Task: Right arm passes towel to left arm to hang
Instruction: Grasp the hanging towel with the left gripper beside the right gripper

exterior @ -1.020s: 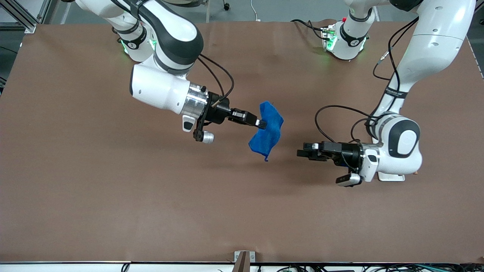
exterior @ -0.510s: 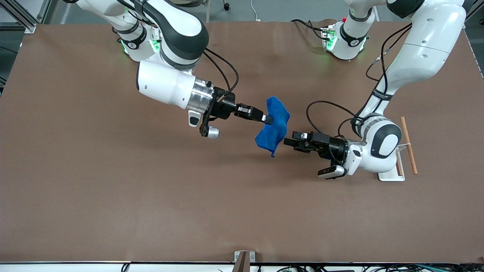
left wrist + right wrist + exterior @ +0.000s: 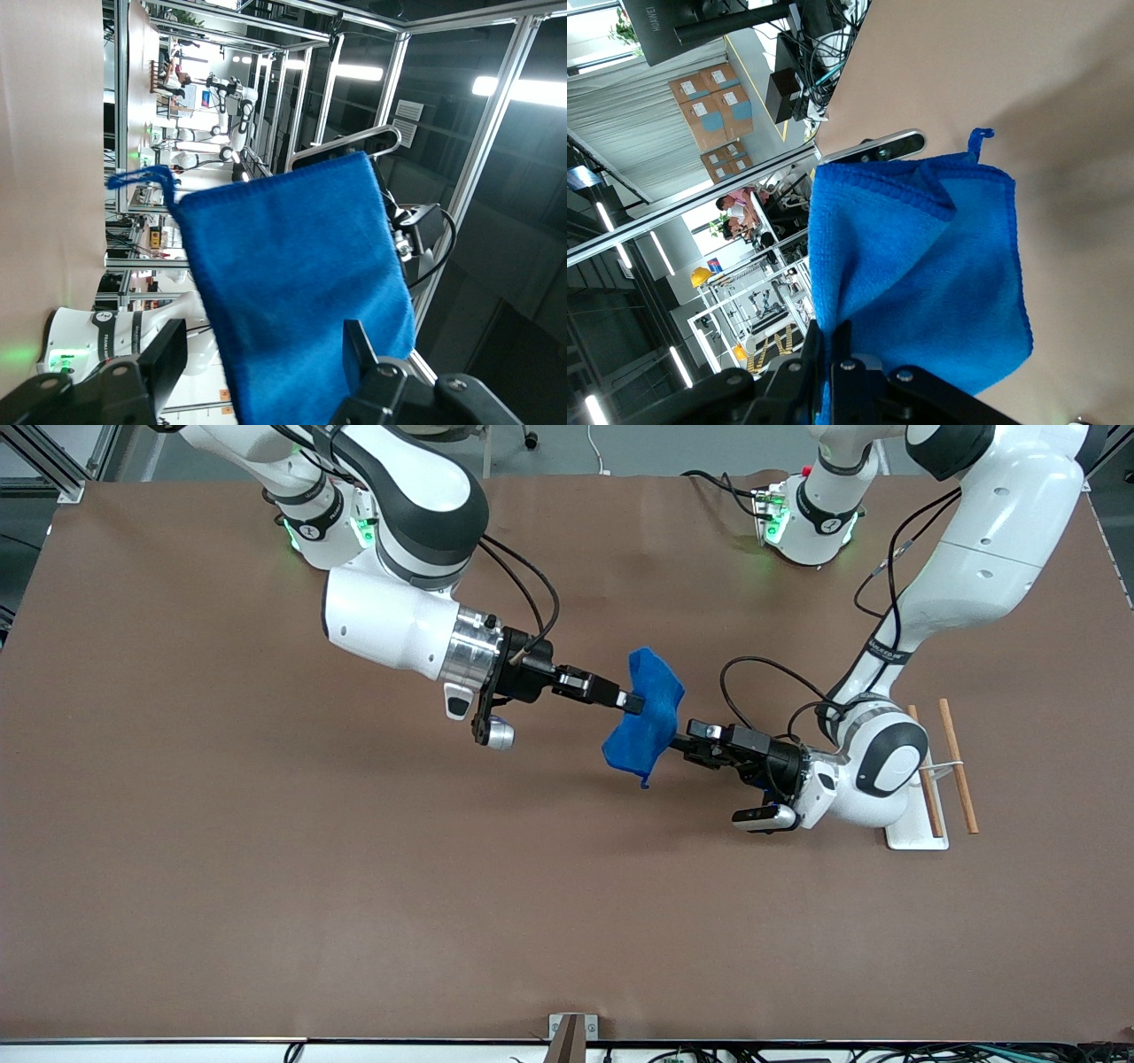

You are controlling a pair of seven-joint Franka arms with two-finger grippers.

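Note:
The bright blue towel (image 3: 654,713) hangs in the air over the middle of the table, pinched at one edge by my right gripper (image 3: 633,703), which is shut on it. In the right wrist view the towel (image 3: 921,274) spreads out from the closed right gripper (image 3: 832,343), a short thread at its corner. My left gripper (image 3: 684,742) is open at the towel's edge that faces the left arm's end. In the left wrist view the towel (image 3: 292,283) fills the gap of the left gripper (image 3: 261,354), between two wide-apart fingers (image 3: 166,352).
A small rack with a white base (image 3: 917,838) and two wooden rods (image 3: 959,767) stands on the table toward the left arm's end, beside the left wrist. A metal bracket (image 3: 571,1031) sits at the table edge nearest the front camera.
My left gripper has moved toward the towel and now has its open fingers around the towel's edge. My right gripper has carried the towel slightly toward the left arm's end.

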